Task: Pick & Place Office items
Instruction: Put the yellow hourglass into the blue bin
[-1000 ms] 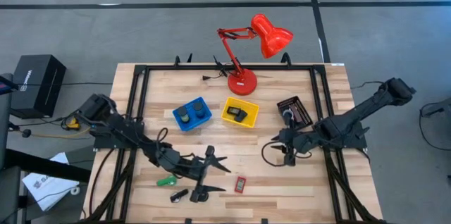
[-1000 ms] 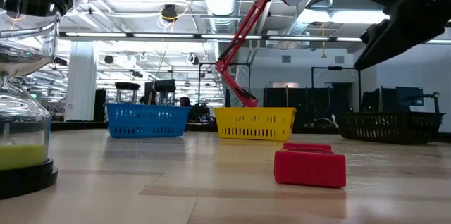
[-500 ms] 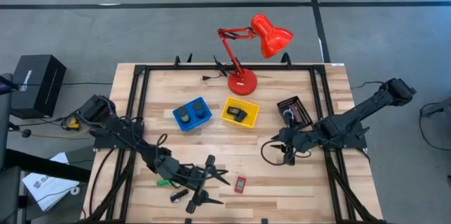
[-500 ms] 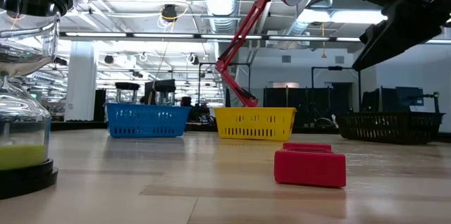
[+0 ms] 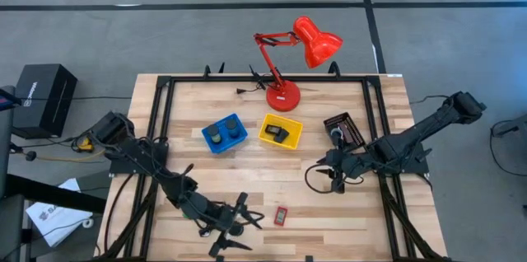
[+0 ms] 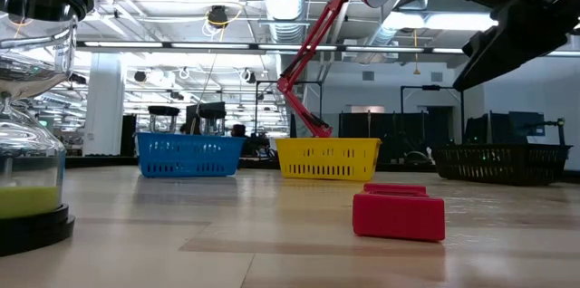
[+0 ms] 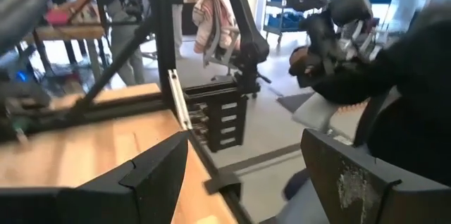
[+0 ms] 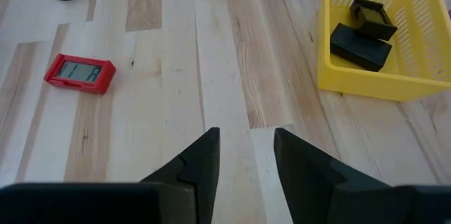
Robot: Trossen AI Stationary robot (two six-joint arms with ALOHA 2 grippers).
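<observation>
At the lower left of the high view we see the left gripper (image 5: 233,233) well above the table's (image 5: 329,221) near edge, its fingers spread wide with nothing between them. Just right of it lies the red rectangle (image 5: 281,215), flat on the wood. Above, toward the frame's centre, the blue tray (image 5: 225,133) holds two dark-capped hourglasses, and the yellow tray (image 5: 281,131) beside it holds black blocks (image 5: 280,133). The red desk lamp (image 5: 290,64) stands behind them. Further right, the right gripper (image 5: 337,171) hovers over bare wood, fingers parted and empty, below a black basket (image 5: 344,130).
</observation>
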